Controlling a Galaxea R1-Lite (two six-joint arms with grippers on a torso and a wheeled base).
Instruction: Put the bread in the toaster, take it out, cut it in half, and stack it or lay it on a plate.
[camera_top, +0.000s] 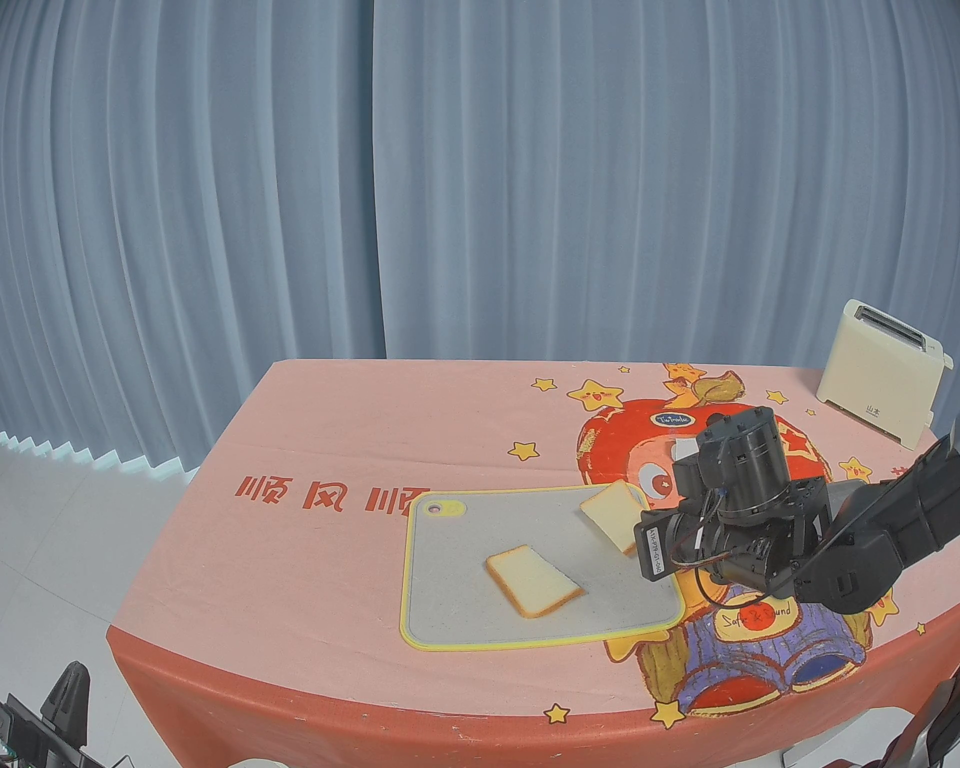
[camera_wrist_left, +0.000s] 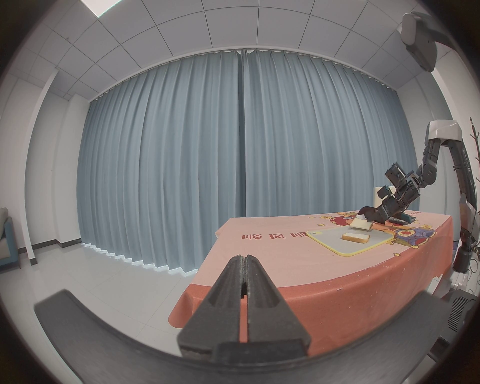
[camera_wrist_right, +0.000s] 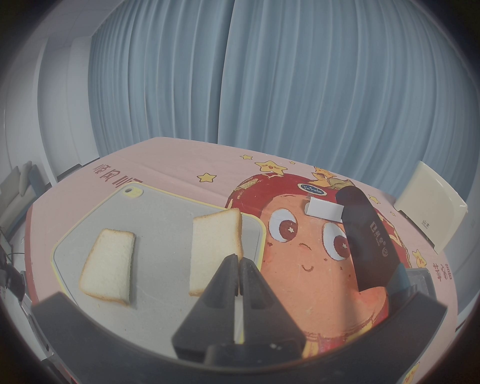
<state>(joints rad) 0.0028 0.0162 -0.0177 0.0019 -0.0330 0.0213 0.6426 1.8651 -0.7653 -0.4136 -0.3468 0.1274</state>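
Two halves of a bread slice are at the grey cutting board (camera_top: 470, 590). One half (camera_top: 533, 580) lies flat near the board's middle. The other half (camera_top: 612, 514) is tilted up at the board's right edge, and my right gripper (camera_top: 642, 545) is shut on its near corner; the right wrist view shows that half (camera_wrist_right: 216, 248) pinched at the fingertips (camera_wrist_right: 238, 264). A black knife (camera_wrist_right: 368, 240) lies on the tablecloth right of the board. The cream toaster (camera_top: 884, 370) stands at the far right corner. My left gripper (camera_wrist_left: 244, 280) is shut on nothing, off the table's left front.
The pink tablecloth (camera_top: 330, 430) hangs over a curved front edge. A white tag (camera_wrist_right: 325, 209) lies by the knife's tip. Open cloth stretches left of and behind the board. Blue curtains close off the back.
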